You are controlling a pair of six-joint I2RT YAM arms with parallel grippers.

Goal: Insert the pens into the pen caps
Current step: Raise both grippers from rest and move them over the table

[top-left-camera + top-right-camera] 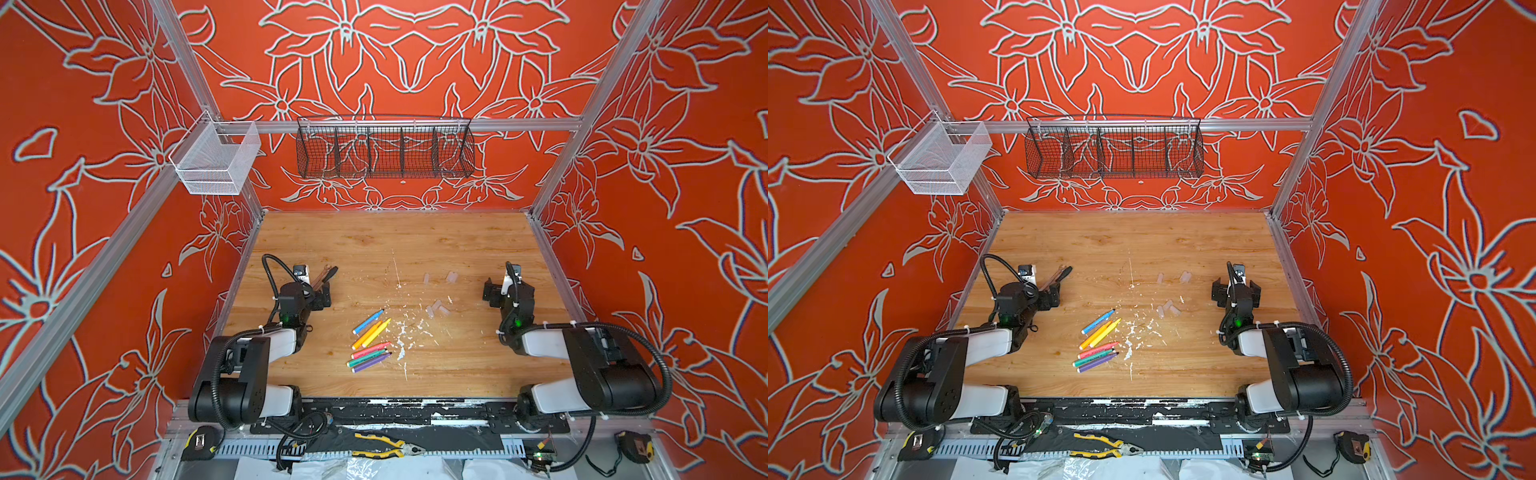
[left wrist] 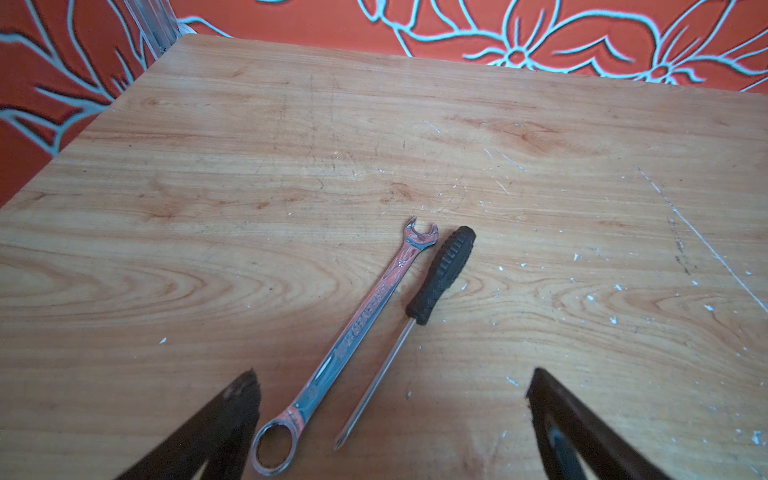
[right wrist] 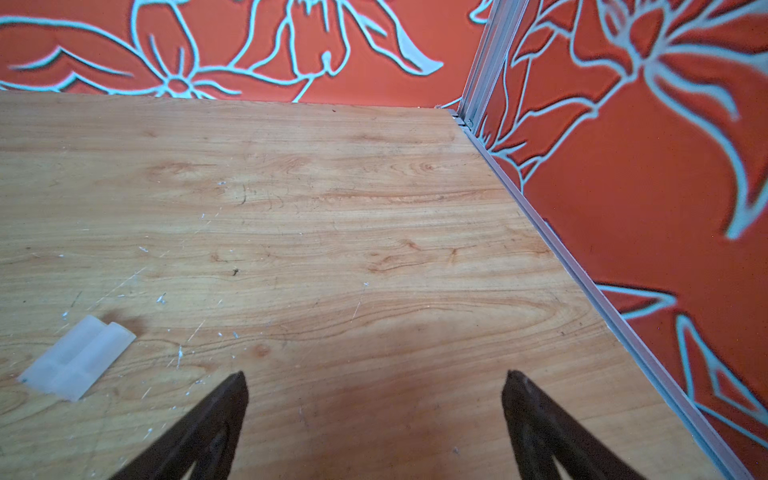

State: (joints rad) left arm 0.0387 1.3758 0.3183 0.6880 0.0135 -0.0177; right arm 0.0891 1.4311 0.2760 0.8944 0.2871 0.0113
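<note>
Six pens (image 1: 370, 340) lie on the bench (image 1: 415, 237) in the stretch between the two pairs of fingers. They are somewhat nearer the left fingers (image 2: 235, 409) than the right fingers (image 3: 220, 411), and closer to the arm bases than either pair. They form two loose bunches of three, all slanting the same way, with white flecks (image 1: 401, 332) scattered just beside them on the side toward the right fingers.

Both pairs of fingers are spread wide with nothing held between their tips, and neither touches a pen or a cap.

The pen caps (image 1: 436, 308), clear and stubby, lie in small groups on the right fingers' side of the pens, well apart from the left fingers. The right wrist view shows two of them (image 3: 79, 359) lying side by side and touching, off to one side of the right fingers rather than in the gap.

Ahead of the left fingers lie a wrench (image 2: 365, 328) and a black-handled screwdriver (image 2: 440, 274), nearly parallel. The wrench's ring end is just beside one finger, though I cannot tell whether they touch.
</note>
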